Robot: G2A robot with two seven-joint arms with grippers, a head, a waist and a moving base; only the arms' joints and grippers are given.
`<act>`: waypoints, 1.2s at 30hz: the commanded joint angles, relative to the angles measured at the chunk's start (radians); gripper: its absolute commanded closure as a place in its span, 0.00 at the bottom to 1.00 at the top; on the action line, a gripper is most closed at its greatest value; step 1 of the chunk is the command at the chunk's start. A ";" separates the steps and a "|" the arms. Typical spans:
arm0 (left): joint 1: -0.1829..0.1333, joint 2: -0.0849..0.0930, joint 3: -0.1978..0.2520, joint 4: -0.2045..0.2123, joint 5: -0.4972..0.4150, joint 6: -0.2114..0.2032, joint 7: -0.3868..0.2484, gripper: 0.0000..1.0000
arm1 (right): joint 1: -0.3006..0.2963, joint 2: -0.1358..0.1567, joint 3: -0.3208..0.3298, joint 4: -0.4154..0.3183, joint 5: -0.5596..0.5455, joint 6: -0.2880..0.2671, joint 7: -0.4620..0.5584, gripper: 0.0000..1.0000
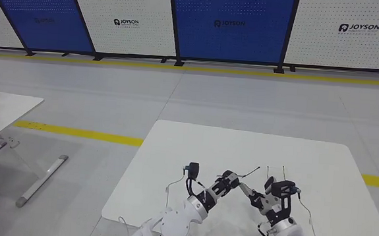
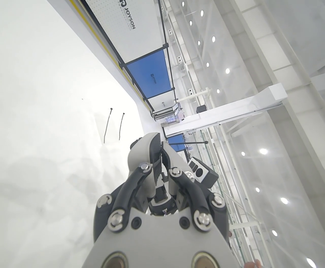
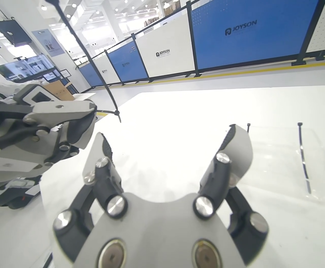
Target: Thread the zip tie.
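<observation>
while my left claw (image 3: 92, 109) is pinched tight on a black zip tie (image 3: 83, 54), my right claw (image 3: 166, 130) hangs just beside it, fingers spread wide with nothing between them. both sit close together above the near part of the white bench (image 1: 240, 148). the tie's small head sits just past my left fingertips. a long strap meets that head, pokes a short tip out below it and arcs up into the air on the other side. i cannot tell whether it makes a closed loop. from my left wrist the pads are pressed together, and a length of the strap sticks out sideways beyond them. farther out from my right claw, a spare zip tie (image 3: 303, 157) lies flat on a clear sheet (image 3: 276, 162) on the bench, head pointing away from me. a second spare tie (image 3: 248, 126) lies near it, mostly hidden behind my right finger.
</observation>
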 commanded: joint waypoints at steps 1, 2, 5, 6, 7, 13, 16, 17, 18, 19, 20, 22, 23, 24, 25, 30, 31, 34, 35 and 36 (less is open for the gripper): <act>0.002 0.000 0.001 -0.002 0.006 0.001 0.001 1.00 | 0.001 0.000 -0.003 -0.002 -0.004 0.002 0.004 0.59; 0.003 0.000 0.002 -0.003 0.007 0.001 0.002 1.00 | 0.002 0.000 -0.005 -0.002 -0.005 0.000 0.008 0.60; 0.003 0.000 0.005 -0.002 0.011 0.002 0.002 1.00 | 0.006 0.001 -0.012 -0.003 -0.002 -0.016 0.018 0.63; 0.002 0.000 0.006 0.000 0.012 0.003 0.003 1.00 | 0.007 0.001 -0.012 -0.002 0.002 -0.022 0.021 0.63; 0.001 0.000 0.007 0.002 0.013 0.005 0.002 1.00 | 0.008 0.002 -0.012 -0.002 0.004 -0.027 0.024 0.63; -0.005 -0.002 0.016 0.010 0.017 0.010 0.003 1.00 | 0.012 0.004 -0.010 0.001 0.021 -0.055 0.038 0.65; -0.007 -0.003 0.018 0.010 0.019 0.011 0.004 1.00 | 0.016 0.006 -0.009 0.007 0.026 -0.063 0.050 0.67; -0.007 -0.003 0.018 0.009 0.020 0.011 0.005 1.00 | 0.017 0.006 -0.009 0.009 0.025 -0.067 0.055 0.67; -0.007 -0.003 0.018 0.009 0.020 0.012 0.006 1.00 | 0.017 0.007 -0.009 0.010 0.024 -0.068 0.058 0.67; -0.007 -0.003 0.018 0.009 0.020 0.012 0.006 1.00 | 0.017 0.007 -0.009 0.010 0.023 -0.070 0.060 0.67; -0.007 -0.003 0.019 0.008 0.021 0.012 0.007 1.00 | 0.016 0.008 -0.009 0.009 0.021 -0.074 0.059 0.67; -0.007 -0.003 0.020 0.007 0.023 0.013 0.006 1.00 | 0.013 0.009 -0.008 0.004 0.019 -0.078 0.055 0.67; -0.007 -0.004 0.022 0.007 0.025 0.015 0.006 1.00 | 0.010 0.010 -0.008 0.000 0.018 -0.079 0.052 0.68; -0.008 -0.004 0.022 0.007 0.025 0.015 0.006 1.00 | 0.008 0.011 -0.007 -0.003 0.017 -0.079 0.051 0.67; -0.008 -0.004 0.023 0.007 0.026 0.016 0.005 1.00 | 0.007 0.012 -0.007 -0.005 0.017 -0.079 0.050 0.68; -0.010 -0.004 0.025 0.007 0.027 0.021 0.006 1.00 | 0.004 0.015 -0.012 -0.014 0.010 -0.079 0.047 0.68; -0.010 -0.004 0.025 0.007 0.027 0.021 0.006 1.00 | 0.004 0.016 -0.013 -0.014 0.009 -0.079 0.046 0.68; -0.011 -0.005 0.025 0.010 0.026 0.022 0.006 1.00 | 0.004 0.018 -0.017 -0.014 0.008 -0.079 0.042 0.69; -0.011 -0.005 0.025 0.011 0.025 0.021 0.006 1.00 | 0.005 0.018 -0.017 -0.014 0.009 -0.079 0.040 0.70; -0.012 -0.005 0.025 0.013 0.025 0.021 0.006 1.00 | 0.005 0.018 -0.018 -0.013 0.011 -0.079 0.037 0.71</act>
